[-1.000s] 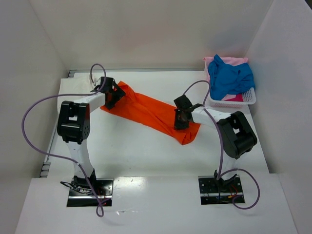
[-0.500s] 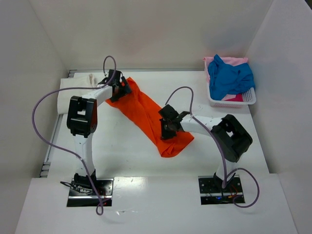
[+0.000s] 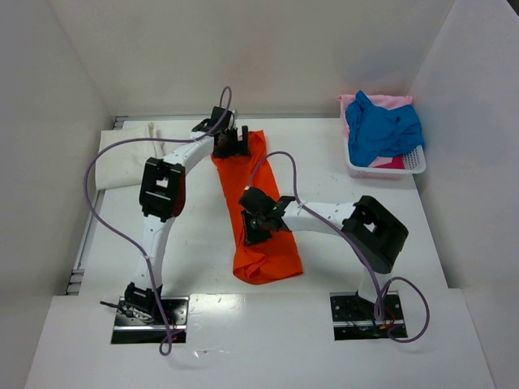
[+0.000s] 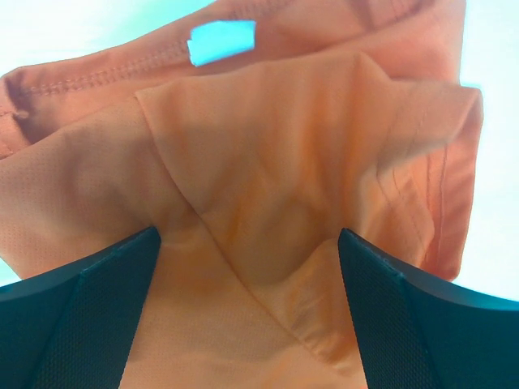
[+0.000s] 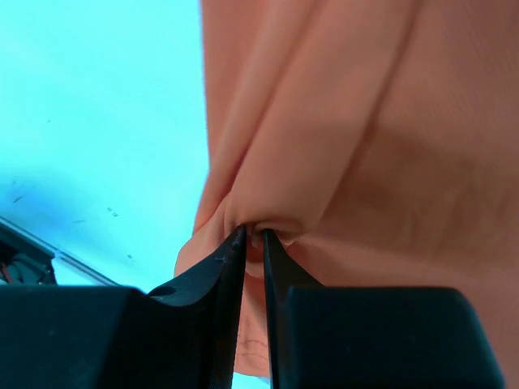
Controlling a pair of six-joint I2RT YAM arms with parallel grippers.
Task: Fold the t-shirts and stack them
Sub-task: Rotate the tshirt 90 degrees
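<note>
The orange t-shirt [image 3: 263, 251] lies as a long, narrow strip running from the back of the table toward the front. My left gripper [image 3: 231, 144] is at the strip's far end and is open. In the left wrist view its fingers [image 4: 105, 275] stand wide on either side of the orange cloth [image 4: 284, 146], near a pale label [image 4: 220, 40]. My right gripper [image 3: 253, 231] is shut on a pinched fold at the strip's left edge [image 5: 253, 233]. A blue t-shirt [image 3: 381, 130] and a pink one [image 3: 389, 101] sit in the basket. A cream-white one [image 3: 126, 158] lies at far left.
The white plastic basket [image 3: 409, 166] stands at the back right against the wall. White walls close in the table at the back and on both sides. Purple cables loop over both arms, and one crosses the orange cloth [image 3: 272, 158].
The orange t-shirt has swung from a diagonal across the table to nearly straight front-to-back. My left gripper moved right along the back, and my right gripper moved left, dragging the cloth with it.
</note>
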